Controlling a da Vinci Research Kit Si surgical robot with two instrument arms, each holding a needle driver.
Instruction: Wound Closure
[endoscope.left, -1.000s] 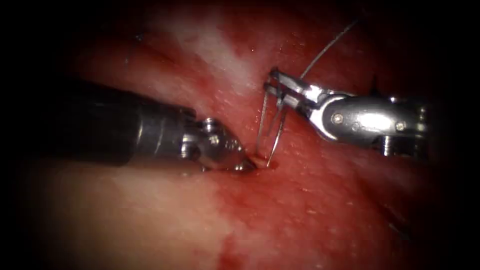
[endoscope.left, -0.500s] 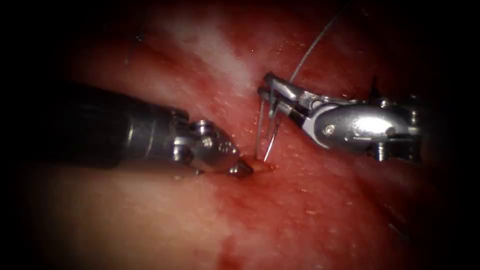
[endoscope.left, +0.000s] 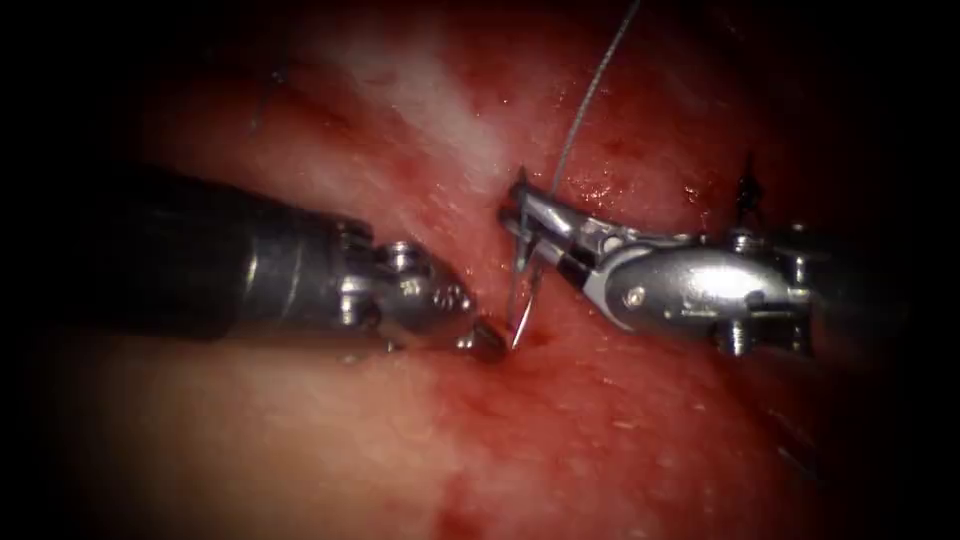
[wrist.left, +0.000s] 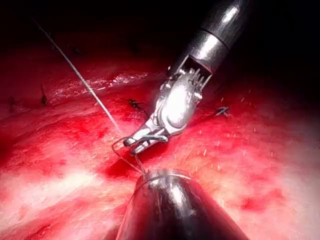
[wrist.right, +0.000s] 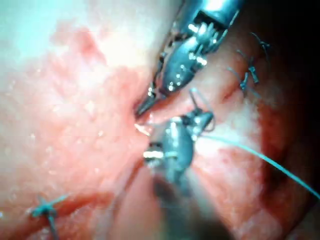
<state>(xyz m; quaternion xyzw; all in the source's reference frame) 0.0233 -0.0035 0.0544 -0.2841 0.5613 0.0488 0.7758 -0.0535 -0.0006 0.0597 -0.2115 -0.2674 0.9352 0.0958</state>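
Note:
My right tool (endoscope.left: 520, 212) comes in from the right with its jaws shut on the needle (endoscope.left: 520, 290) near its upper end. The needle hangs down steeply, and its point touches the red tissue (endoscope.left: 620, 430) at the cut (endoscope.left: 530, 345). Thread (endoscope.left: 590, 90) runs from the jaws up and away. My left tool (endoscope.left: 488, 343) lies on the left side of the cut, jaws shut, its tip pressed on the tissue beside the needle point. The left wrist view has the right tool (wrist.left: 145, 142) with thread (wrist.left: 80, 77) wound about its jaws. The right wrist view has the left tool (wrist.right: 142, 107).
Dark knotted stitches with cut ends stand on the tissue beyond the right tool (endoscope.left: 745, 185), (wrist.left: 134, 104), (wrist.left: 222, 111), (wrist.right: 247, 75), and one more lies nearer (wrist.right: 47, 210). Red fluid wets the tissue around the cut. Pale tissue (endoscope.left: 250, 430) spreads to the left.
My right tool has moved left and down, bringing the needle point down to the tissue at the cut. The thread now runs more steeply upward. The left tool has shifted slightly left.

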